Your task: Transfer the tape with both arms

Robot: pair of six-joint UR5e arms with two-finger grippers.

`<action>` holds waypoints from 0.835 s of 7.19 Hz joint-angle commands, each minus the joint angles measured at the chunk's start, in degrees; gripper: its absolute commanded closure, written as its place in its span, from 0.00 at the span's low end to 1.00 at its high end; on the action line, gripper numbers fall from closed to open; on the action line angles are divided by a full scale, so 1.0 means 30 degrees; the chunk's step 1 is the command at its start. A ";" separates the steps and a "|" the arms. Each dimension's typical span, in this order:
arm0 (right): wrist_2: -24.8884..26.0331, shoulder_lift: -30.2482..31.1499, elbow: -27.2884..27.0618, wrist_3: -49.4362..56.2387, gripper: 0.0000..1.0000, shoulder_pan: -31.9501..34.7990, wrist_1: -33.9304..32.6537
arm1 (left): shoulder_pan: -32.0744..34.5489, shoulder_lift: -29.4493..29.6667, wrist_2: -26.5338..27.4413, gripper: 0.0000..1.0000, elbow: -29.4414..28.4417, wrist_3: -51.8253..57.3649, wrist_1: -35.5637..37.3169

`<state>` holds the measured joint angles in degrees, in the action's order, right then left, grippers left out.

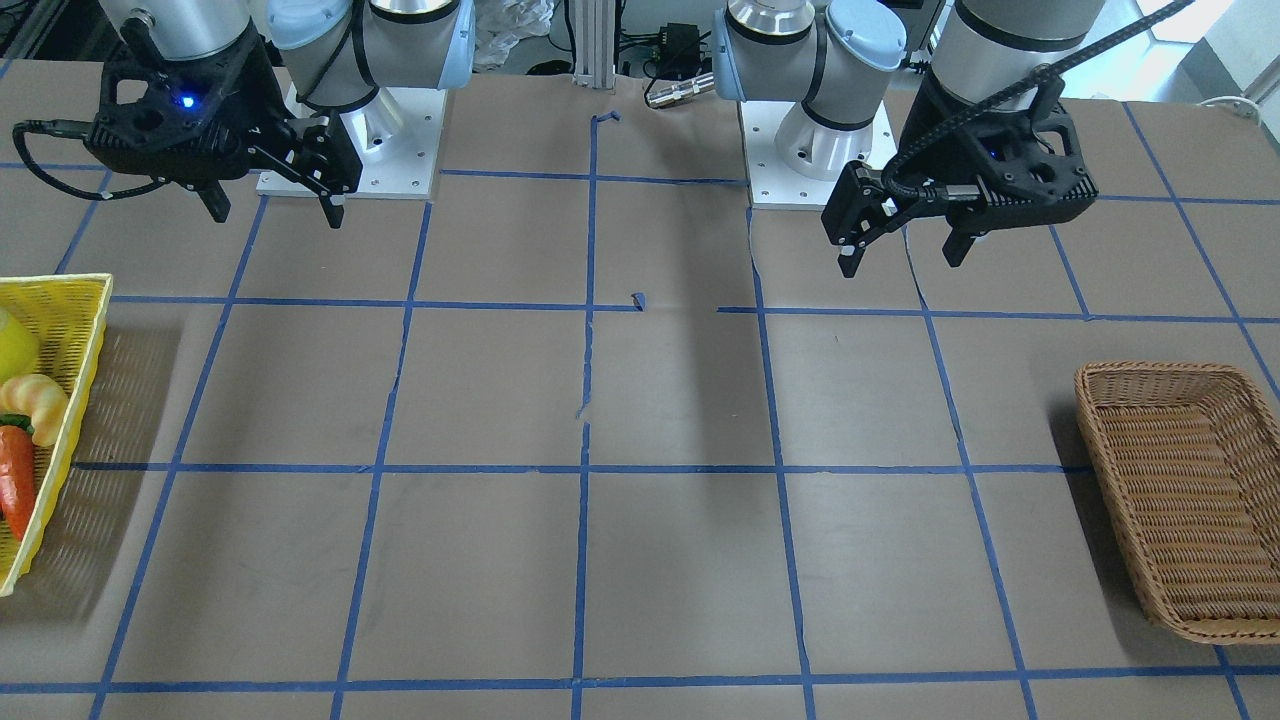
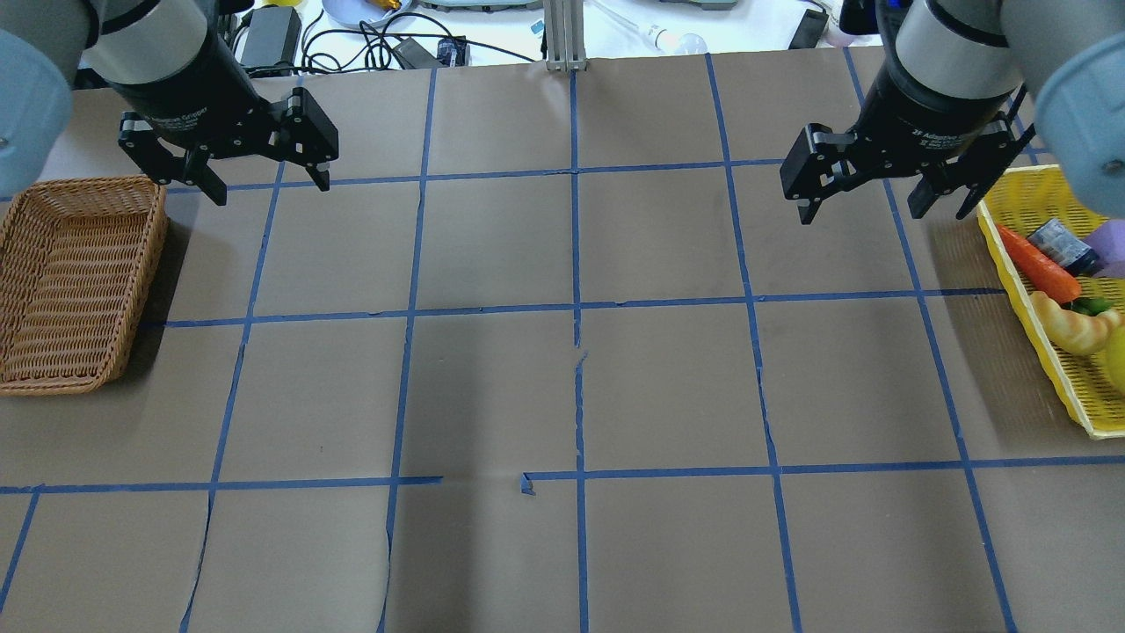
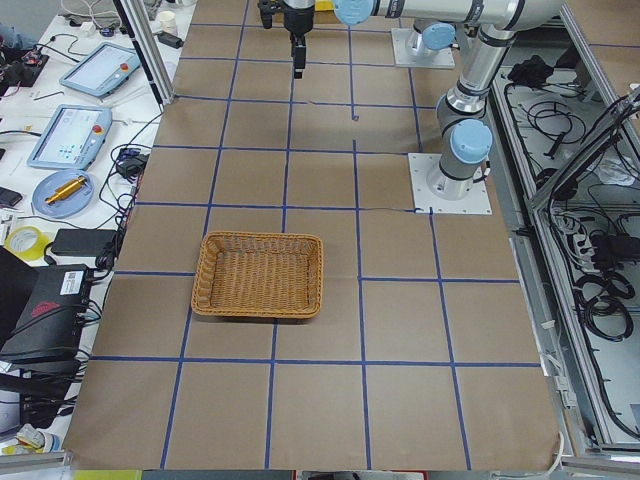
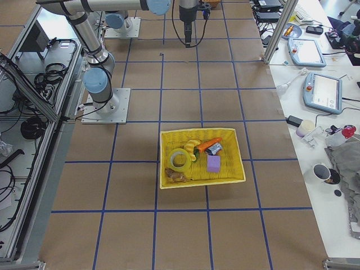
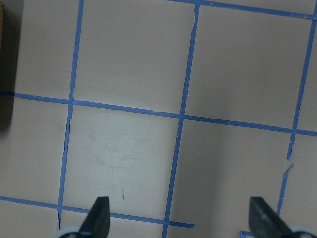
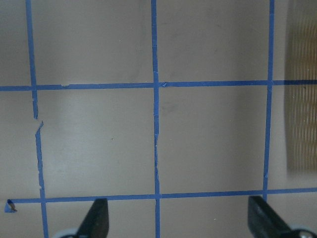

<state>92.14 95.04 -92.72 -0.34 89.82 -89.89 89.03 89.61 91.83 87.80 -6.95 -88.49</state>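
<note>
Shows left gripper (image 2: 271, 189) released, empty, near wicker basket (image 2: 53, 385). Shows right gripper (image 2: 860, 214) released, empty. Locates tape (image 4: 180, 160) inside yellow basket (image 4: 202, 184), outboard of right gripper, well apart from left gripper.

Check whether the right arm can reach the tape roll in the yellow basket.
Probably yes: the tape sits uncovered in the yellow basket on that arm's side; the right end effector hangs open, empty.

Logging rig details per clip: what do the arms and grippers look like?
Silver-grey tubes with light-blue joint caps on the left arm and right arm. The left gripper and right gripper are black, two-fingered, with white lettering and black wrist cables.
</note>
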 commanded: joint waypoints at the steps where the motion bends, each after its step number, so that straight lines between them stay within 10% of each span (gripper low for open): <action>1: 0.0018 -0.0126 -0.0061 0.0053 0.00 0.0001 -0.0181 | 0.0001 0.0013 0.0004 0.00 0.0001 0.0004 -0.0007; 6: 0.0047 -0.0039 -0.0061 -0.0034 0.00 -0.0028 0.0021 | 0.0001 0.0012 0.0033 0.00 -0.0028 0.0033 0.0022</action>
<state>92.23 94.95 -92.89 -0.41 89.74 -90.05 89.03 89.57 91.87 87.79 -6.92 -88.47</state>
